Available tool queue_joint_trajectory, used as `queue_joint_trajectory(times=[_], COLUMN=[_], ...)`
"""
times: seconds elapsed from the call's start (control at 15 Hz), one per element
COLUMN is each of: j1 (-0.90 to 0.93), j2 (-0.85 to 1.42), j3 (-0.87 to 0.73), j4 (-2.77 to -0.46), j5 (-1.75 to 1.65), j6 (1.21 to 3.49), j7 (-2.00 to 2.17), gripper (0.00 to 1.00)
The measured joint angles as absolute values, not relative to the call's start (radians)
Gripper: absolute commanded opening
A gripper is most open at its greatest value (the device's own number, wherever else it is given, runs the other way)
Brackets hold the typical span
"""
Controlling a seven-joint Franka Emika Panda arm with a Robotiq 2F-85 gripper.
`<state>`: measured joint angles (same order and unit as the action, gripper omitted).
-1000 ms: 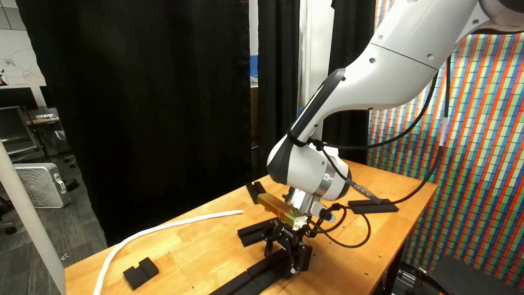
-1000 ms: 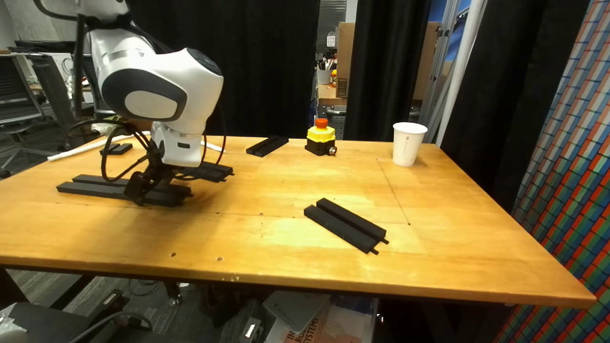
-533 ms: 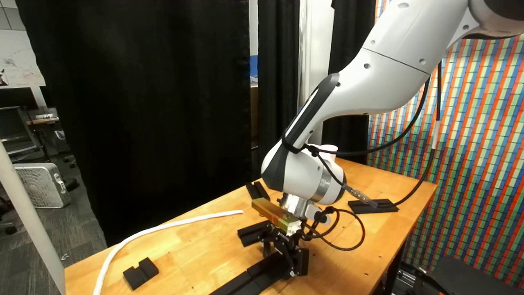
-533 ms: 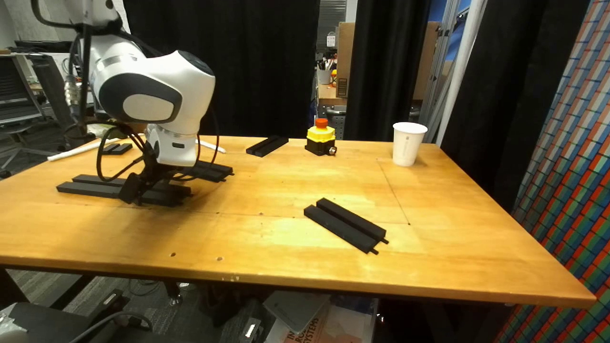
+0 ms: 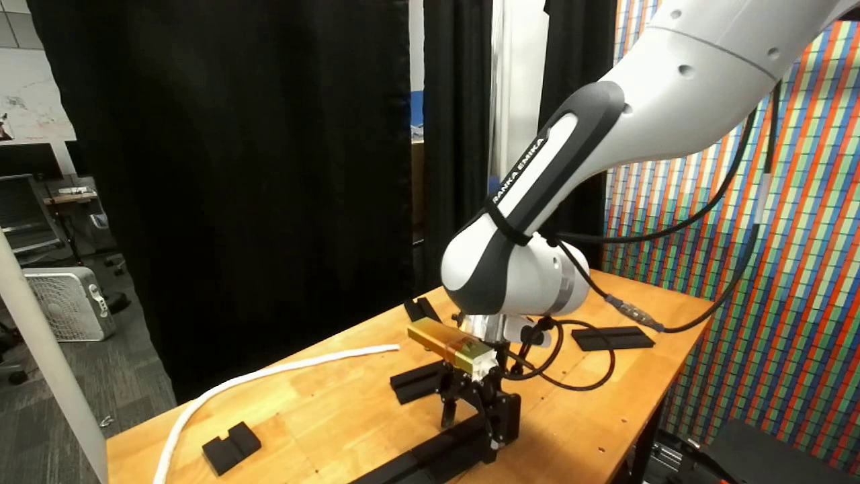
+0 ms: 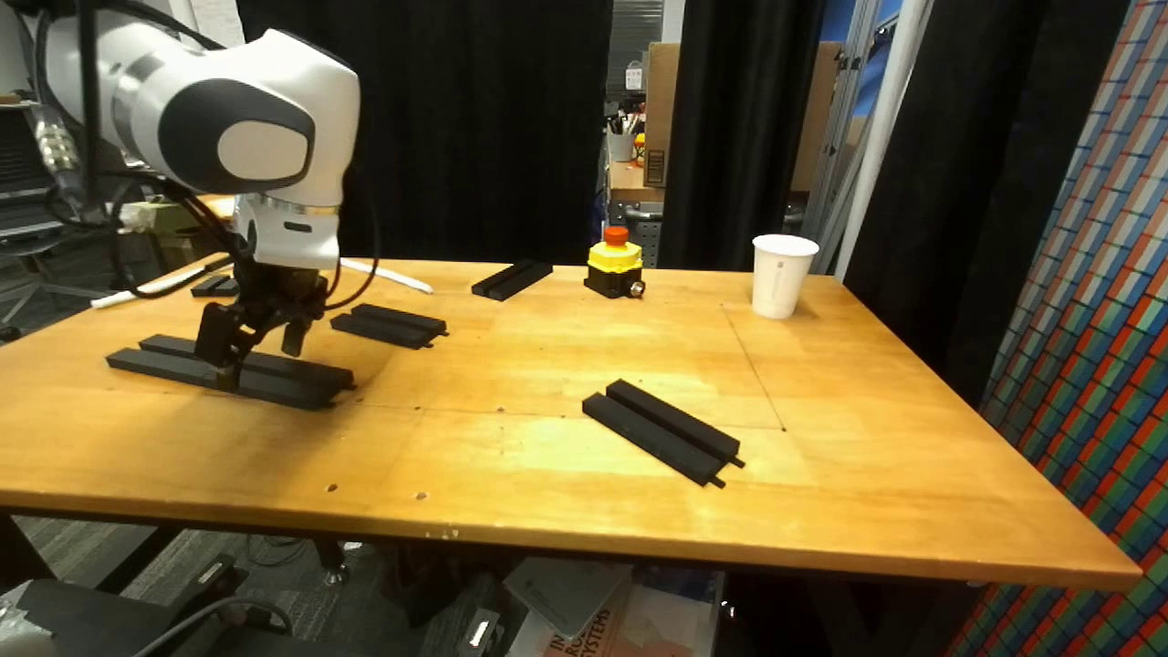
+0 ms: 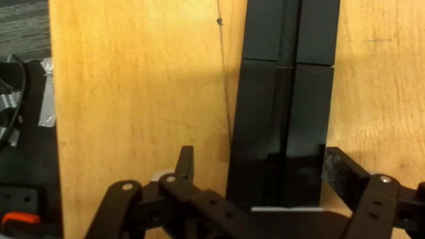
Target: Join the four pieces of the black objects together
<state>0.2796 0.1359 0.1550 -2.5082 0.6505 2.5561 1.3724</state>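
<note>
Two black bars [image 6: 290,383] end to end, jaws spread

In an exterior view they lie left on the bench [image 6: 511,493], jaws either side of one. Another bar [image 6: 390,326] rests just beyond, one more bar [image 6: 653,436] nearer and well right.

In the wrist view the top edge crops the lined-up black pieces [image 7: 280,109], and the gripper [image 7: 259,158] hides their near end. In an exterior view the bottom edge crops them too, along with the white cord [image 5: 228,386]. Print on the white cup [image 6: 780,283] is too small to read.
</note>
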Motion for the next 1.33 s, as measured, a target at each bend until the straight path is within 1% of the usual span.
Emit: queue_joint_trajectory(times=[0.27,0.53,0.87,1.33], j1=[0.245,0.151,0.1,0.164], j2=[-0.007,-0.058,0.046,0.224], j3=[0.131,0.097,0.081,0.094], j4=[-2.523,-2.433,-2.298,-2.221], j5=[0.338,0.17,0.168,0.158], j6=[2.423,2.317,2.336,2.497], j7=[1.587,1.59,1.546,1.6], gripper=[1.0,1.0,1.0,1.0])
